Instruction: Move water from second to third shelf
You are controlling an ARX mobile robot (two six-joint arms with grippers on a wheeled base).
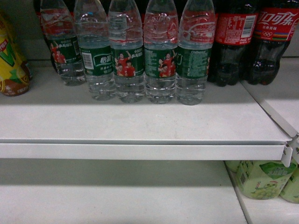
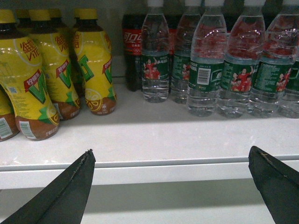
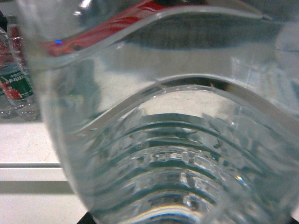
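A clear ribbed water bottle (image 3: pixel 177 140) fills the right wrist view, pressed close to the camera and hanging in front of the white shelf edge (image 3: pixel 25 170). My right gripper is shut on it, its fingers hidden behind the plastic; it is out of the head view. Several more water bottles (image 1: pixel 128 60) with green labels stand in a row on the upper shelf (image 1: pixel 140 121). My left gripper (image 2: pixel 171 154) is open and holds nothing. Its black fingertips (image 2: pixel 86 161) sit level with the shelf's front lip, short of the water row (image 2: pixel 240 70).
Dark cola bottles (image 1: pixel 233 42) stand right of the water. Yellow tea bottles (image 2: pixel 56 70) crowd the shelf's left end. A lower white shelf (image 1: pixel 117 196) lies beneath, with pale green drink packs (image 1: pixel 261 179) at its right. A shelf bracket (image 1: pixel 287 154) juts out at the right.
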